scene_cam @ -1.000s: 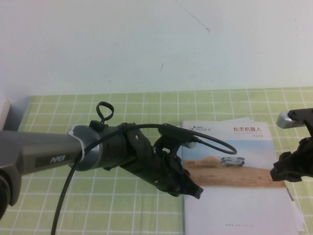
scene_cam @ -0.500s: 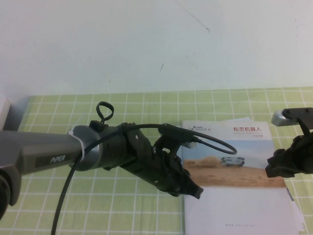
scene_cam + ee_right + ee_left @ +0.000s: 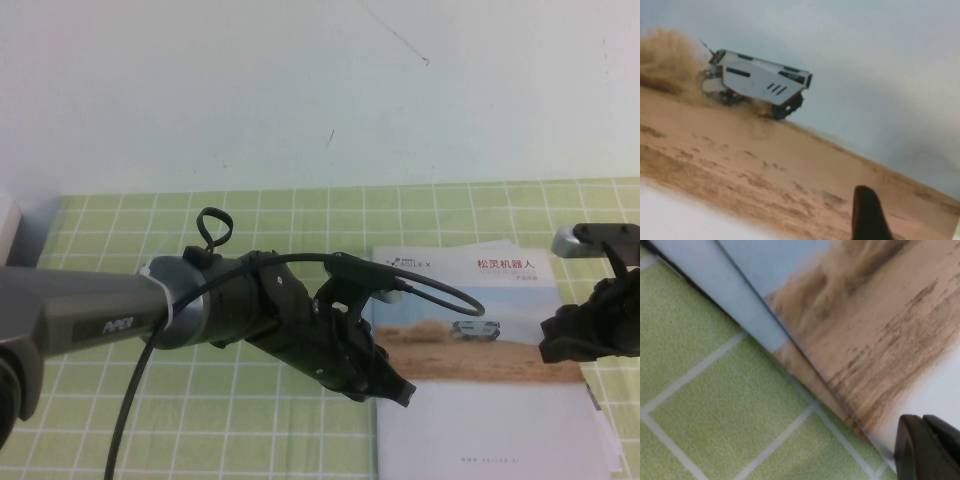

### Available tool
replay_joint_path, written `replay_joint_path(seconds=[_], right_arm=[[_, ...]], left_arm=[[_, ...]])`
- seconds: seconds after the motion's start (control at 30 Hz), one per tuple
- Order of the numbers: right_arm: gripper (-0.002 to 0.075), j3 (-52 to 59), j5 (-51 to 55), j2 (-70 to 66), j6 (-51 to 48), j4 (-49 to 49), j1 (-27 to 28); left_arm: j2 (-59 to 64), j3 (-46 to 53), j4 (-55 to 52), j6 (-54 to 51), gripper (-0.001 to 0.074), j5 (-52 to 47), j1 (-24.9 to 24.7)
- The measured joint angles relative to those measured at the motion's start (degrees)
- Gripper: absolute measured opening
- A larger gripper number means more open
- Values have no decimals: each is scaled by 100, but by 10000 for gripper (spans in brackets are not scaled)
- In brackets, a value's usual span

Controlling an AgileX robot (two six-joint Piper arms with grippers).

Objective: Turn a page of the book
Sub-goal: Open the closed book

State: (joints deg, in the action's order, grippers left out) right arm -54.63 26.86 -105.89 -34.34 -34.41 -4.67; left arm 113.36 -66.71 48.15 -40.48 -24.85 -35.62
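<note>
The book [image 3: 480, 400] lies shut on the green checked cloth at the right. Its cover, the page, shows a white rover [image 3: 476, 328] on tan desert under a red title. My left gripper [image 3: 400, 392] is shut, its tip [image 3: 927, 442] resting at the book's left edge [image 3: 880, 315] on the white lower band. My right gripper [image 3: 560, 345] hovers over the cover's right edge, open and holding nothing. In the right wrist view, one dark finger [image 3: 867, 215] stands just above the sand [image 3: 765, 165], below the rover [image 3: 757, 82].
Similar thin brochures lie under the book, their edges showing along its left side [image 3: 725, 295] and at its lower right [image 3: 605, 430]. The left arm's black cable [image 3: 440, 290] loops over the cover. A pale wall backs the table [image 3: 200, 420]. A grey object [image 3: 8, 225] sits far left.
My right gripper has shifted a little to the left, further over the book's right edge. The left arm and the book have not moved.
</note>
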Motion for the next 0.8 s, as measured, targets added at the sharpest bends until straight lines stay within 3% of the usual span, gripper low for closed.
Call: replay_joint_path(seconds=[0.23, 0.8], right_arm=[[353, 0, -41, 0, 176, -13, 0], [374, -11, -179, 0, 595, -35, 0]], left_arm=[[0, 0, 0, -19, -4, 0, 0], [0, 0, 0, -35, -4, -11, 0]])
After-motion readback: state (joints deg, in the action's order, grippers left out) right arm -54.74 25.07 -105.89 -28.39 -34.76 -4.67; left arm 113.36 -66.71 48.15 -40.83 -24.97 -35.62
